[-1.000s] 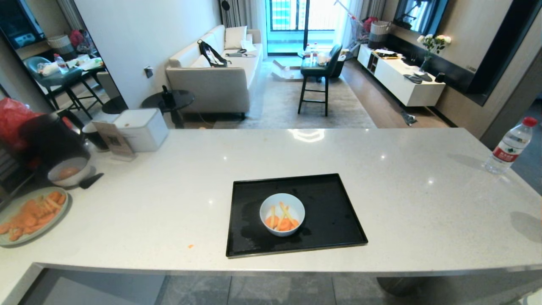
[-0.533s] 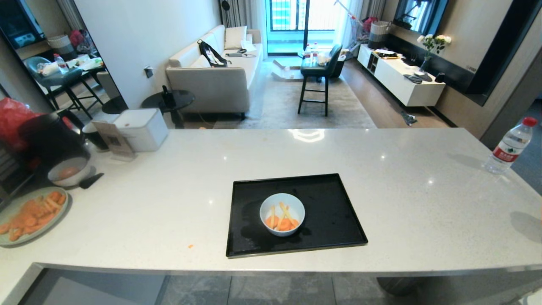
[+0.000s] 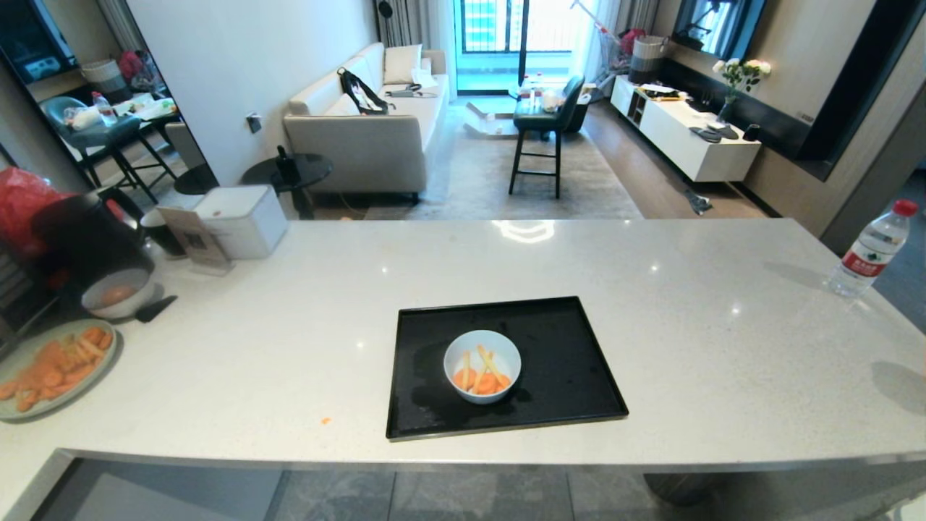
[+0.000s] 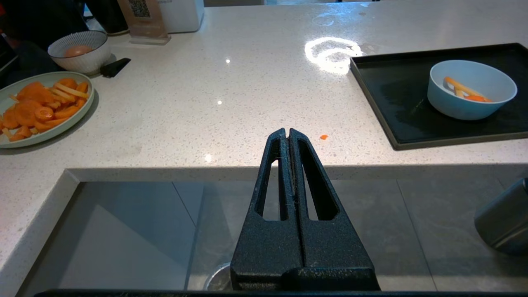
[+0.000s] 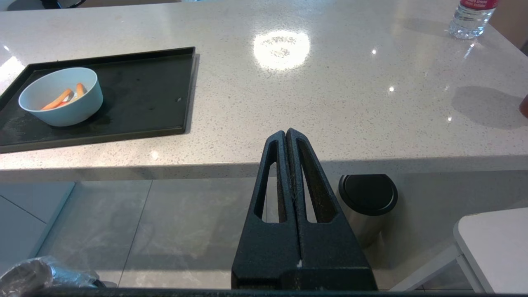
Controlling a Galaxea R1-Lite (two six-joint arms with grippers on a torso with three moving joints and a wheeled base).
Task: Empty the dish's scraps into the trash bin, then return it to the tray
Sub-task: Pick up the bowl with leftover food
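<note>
The dish (image 3: 482,365), a small pale bowl, stands on the black tray (image 3: 571,340) near the counter's front edge. Inside it lie the scraps (image 3: 481,378), orange carrot slices and pale sticks. Neither arm shows in the head view. My left gripper (image 4: 287,131) is shut and empty, held higher than the counter top, with the dish (image 4: 472,88) off to its right. My right gripper (image 5: 286,131) is also shut and empty, with the dish (image 5: 62,97) and tray (image 5: 156,95) to its left. The trash bin (image 5: 37,270) shows only as crinkled liner low on the floor.
A green plate of carrot pieces (image 3: 51,369) and a greyish bowl (image 3: 116,293) sit at the counter's left end. A water bottle (image 3: 868,250) stands far right. A steel cylinder with a black top (image 5: 367,202) stands on the floor under the counter.
</note>
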